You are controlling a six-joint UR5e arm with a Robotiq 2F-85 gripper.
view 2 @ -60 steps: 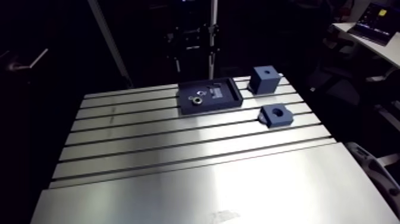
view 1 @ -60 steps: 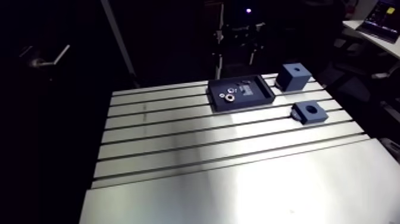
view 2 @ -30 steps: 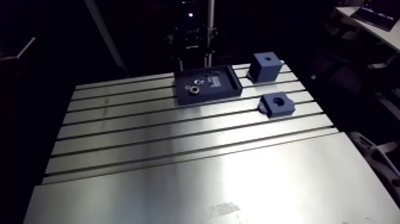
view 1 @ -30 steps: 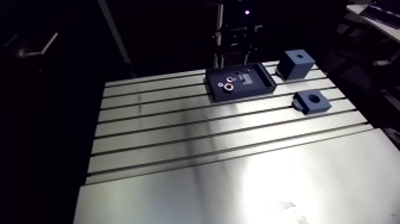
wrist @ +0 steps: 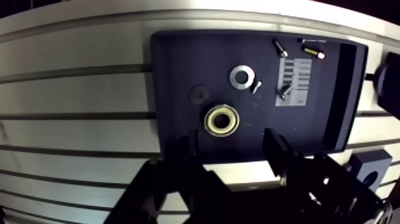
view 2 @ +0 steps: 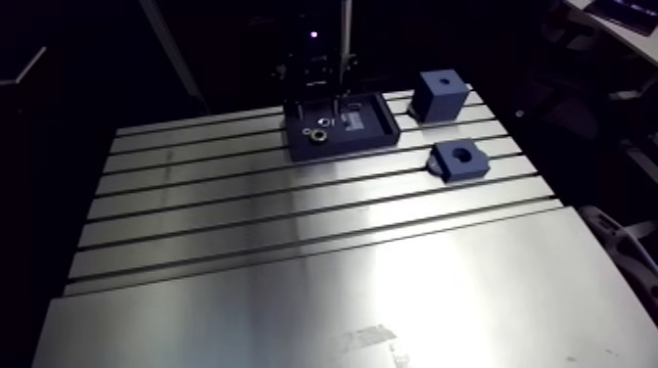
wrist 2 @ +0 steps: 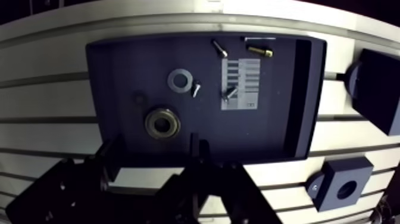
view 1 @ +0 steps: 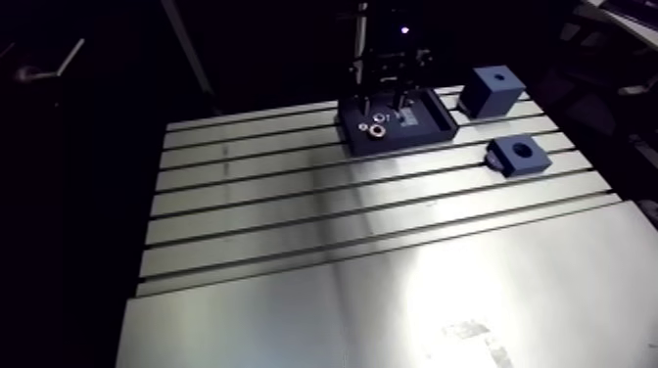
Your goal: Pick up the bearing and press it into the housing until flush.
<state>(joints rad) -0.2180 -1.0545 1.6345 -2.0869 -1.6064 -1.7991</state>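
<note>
Hovering above tray (wrist: 178, 71), fingers (wrist: 275, 154) spread, bearing (wrist: 222, 120) lying just ahead

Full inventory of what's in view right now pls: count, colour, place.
table: 1, silver, slotted, under everything
tray: 1, dark, on the table's far part
bearing: 1, brass-toned ring, in tray, just ahead of the fingers
washer: 1, silver, in tray beyond bearing
disc: 1, dark, faint, beside bearing
screws: 4, small, one brass-toned, around the label
label: 1, pale, on tray floor
tall block: 1, blue, beside tray
housing: 1, blue, low, round bore, near the tall block
gripper: 1, black, open, over tray's near edge
</note>
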